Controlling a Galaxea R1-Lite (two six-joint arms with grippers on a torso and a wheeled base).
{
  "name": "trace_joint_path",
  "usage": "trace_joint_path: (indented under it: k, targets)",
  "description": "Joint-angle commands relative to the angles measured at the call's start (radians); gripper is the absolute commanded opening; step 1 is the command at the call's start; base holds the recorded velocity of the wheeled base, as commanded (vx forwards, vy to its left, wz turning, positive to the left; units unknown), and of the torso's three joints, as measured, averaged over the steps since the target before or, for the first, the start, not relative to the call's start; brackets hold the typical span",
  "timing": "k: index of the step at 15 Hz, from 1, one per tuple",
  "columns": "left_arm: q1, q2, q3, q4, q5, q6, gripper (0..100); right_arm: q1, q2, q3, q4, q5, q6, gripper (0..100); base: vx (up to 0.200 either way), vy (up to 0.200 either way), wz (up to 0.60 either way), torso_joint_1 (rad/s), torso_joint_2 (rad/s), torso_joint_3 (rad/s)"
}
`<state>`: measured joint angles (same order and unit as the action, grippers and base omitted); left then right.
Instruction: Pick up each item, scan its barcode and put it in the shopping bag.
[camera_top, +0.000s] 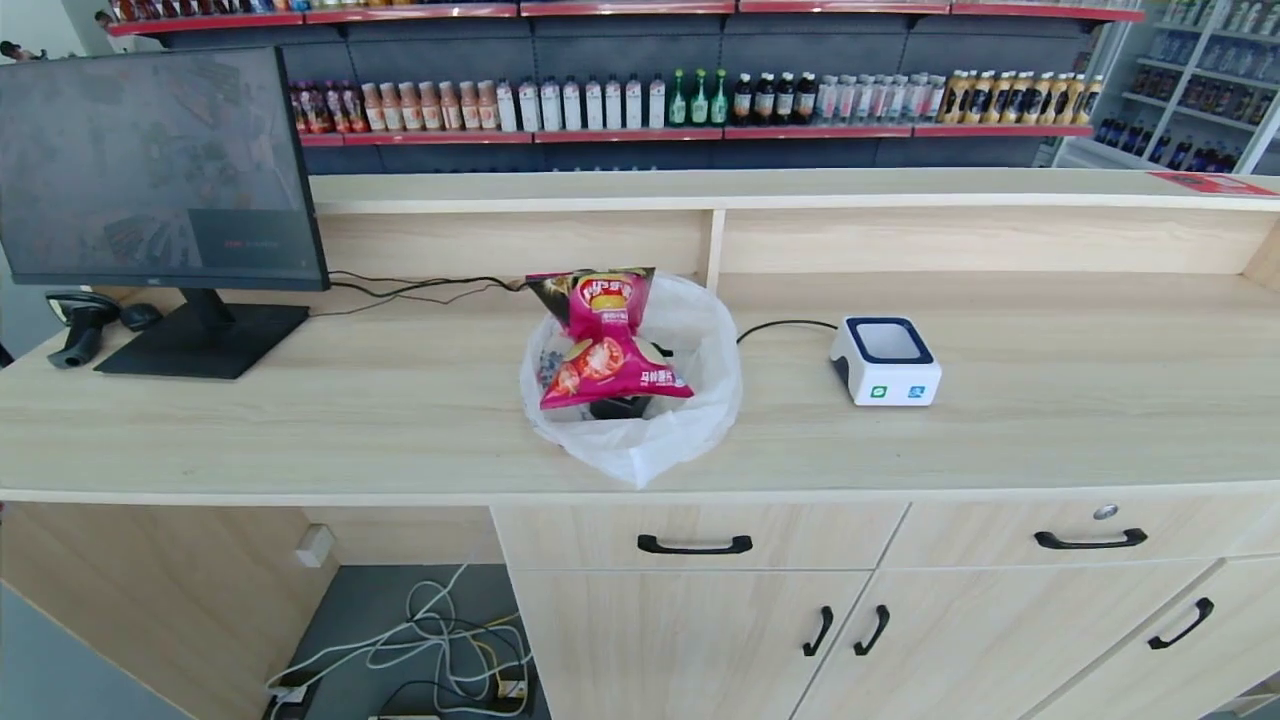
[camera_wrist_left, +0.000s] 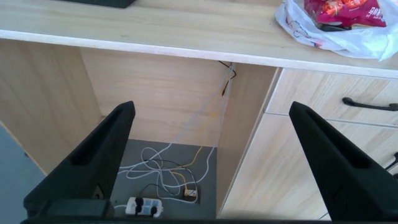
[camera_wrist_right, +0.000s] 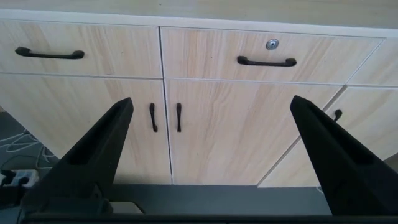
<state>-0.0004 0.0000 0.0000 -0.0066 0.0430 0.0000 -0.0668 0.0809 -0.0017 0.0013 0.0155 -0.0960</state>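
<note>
A pink-red snack bag (camera_top: 605, 338) stands in the mouth of the white plastic shopping bag (camera_top: 640, 440) at the middle of the wooden counter (camera_top: 300, 420); something dark lies under it inside. The white barcode scanner box (camera_top: 885, 360) sits to the right of the shopping bag. My left gripper (camera_wrist_left: 211, 162) is open, held below counter level before the open space under the counter; the shopping bag (camera_wrist_left: 317, 37) with the snack bag (camera_wrist_left: 345, 12) shows above it on the counter edge. My right gripper (camera_wrist_right: 208, 162) is open in front of the cabinet doors, holding nothing.
A monitor (camera_top: 160, 170) on a stand, and a handheld scanner (camera_top: 80, 325) in its cradle, occupy the counter's left end. Cables run behind the bag. Drawers and doors with black handles (camera_top: 695, 545) lie below. A power strip (camera_wrist_left: 146, 205) and wires lie on the floor.
</note>
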Motion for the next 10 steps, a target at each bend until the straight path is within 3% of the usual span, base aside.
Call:
trace_joint_path:
  k: [1, 10]
  targets:
    - [0.002, 0.000, 0.000, -0.001, 0.000, 0.000, 100, 0.001, 0.004, 0.000, 0.000, 0.000, -0.001, 100, 0.000, -0.200, 0.00, 0.007, 0.01, 0.002]
    - [0.002, 0.000, 0.000, -0.001, 0.000, -0.003, 100, 0.002, 0.004, 0.000, 0.000, 0.000, 0.001, 100, 0.000, -0.200, 0.00, 0.005, 0.00, 0.002]
